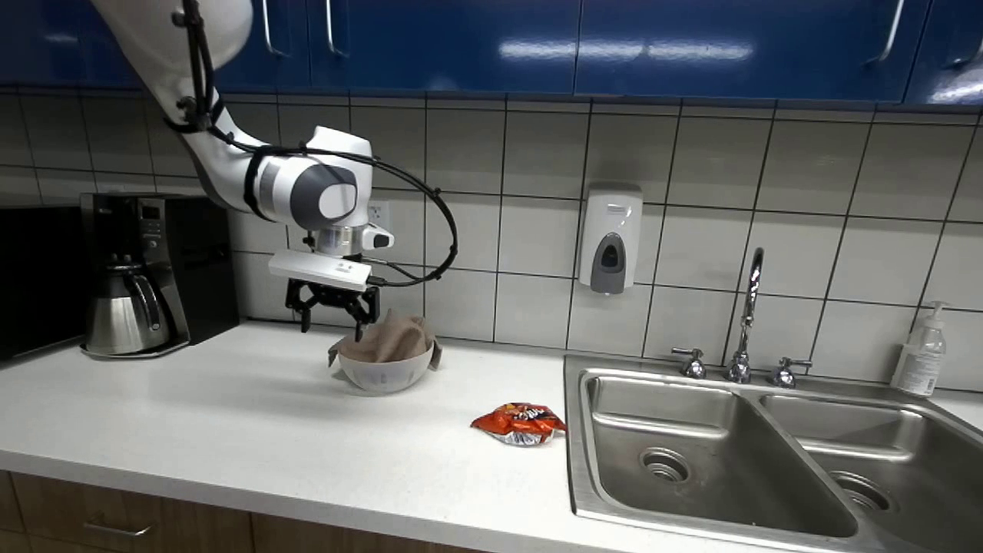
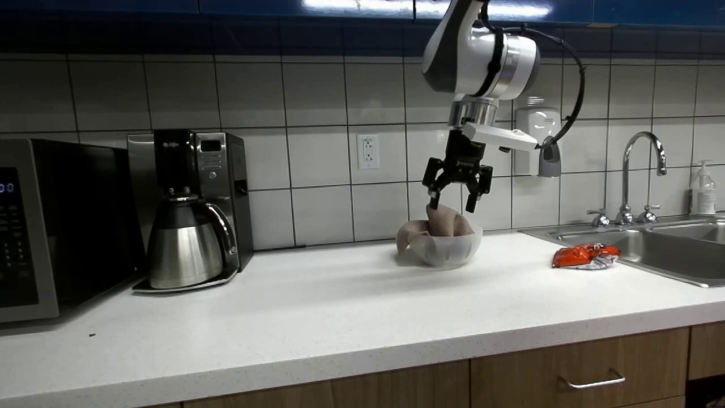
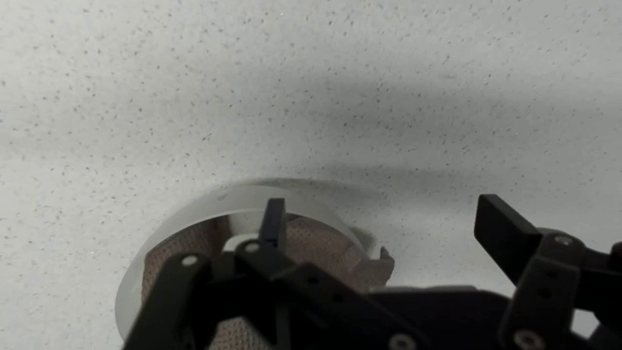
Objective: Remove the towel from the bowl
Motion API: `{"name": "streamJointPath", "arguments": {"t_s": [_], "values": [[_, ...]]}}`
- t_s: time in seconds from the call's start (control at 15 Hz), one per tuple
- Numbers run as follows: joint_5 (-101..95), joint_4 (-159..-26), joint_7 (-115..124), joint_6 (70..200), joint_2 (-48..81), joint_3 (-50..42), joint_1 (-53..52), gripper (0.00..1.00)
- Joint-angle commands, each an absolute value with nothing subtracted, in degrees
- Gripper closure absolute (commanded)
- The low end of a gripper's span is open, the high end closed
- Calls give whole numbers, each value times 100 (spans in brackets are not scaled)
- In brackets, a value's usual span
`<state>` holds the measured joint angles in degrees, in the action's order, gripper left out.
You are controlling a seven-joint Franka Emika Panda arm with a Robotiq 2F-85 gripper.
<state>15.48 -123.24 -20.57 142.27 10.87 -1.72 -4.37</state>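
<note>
A brown towel [image 1: 392, 338] lies bunched in a translucent white bowl [image 1: 382, 376] on the counter, with parts hanging over the rim. The towel [image 2: 447, 222] and bowl [image 2: 444, 252] also show in an exterior view, with a peak of cloth standing up. My gripper [image 1: 332, 331] is open and empty, pointing down above the bowl; it also shows in an exterior view [image 2: 452, 207]. In the wrist view, the open gripper [image 3: 381, 214] has one finger over the bowl [image 3: 248, 197] and towel [image 3: 320, 243], the other over bare counter. The gripper hides part of both.
An orange snack bag [image 1: 521, 424] lies beside the steel sink [image 1: 577, 461]. A coffee maker with carafe [image 2: 187, 243] and a microwave [image 2: 85, 226] stand at the other end. A tiled wall is behind the bowl; blue cabinets [image 1: 461, 46] hang above.
</note>
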Motion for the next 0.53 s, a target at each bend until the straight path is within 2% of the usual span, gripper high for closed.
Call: {"name": "streamJointPath", "arguments": {"t_s": [0.0,0.47], "values": [[1289,-11621,-2112,14307,1708,25,-122,0],[889,-10626,-2022,14324,2514,137,110,0]]}}
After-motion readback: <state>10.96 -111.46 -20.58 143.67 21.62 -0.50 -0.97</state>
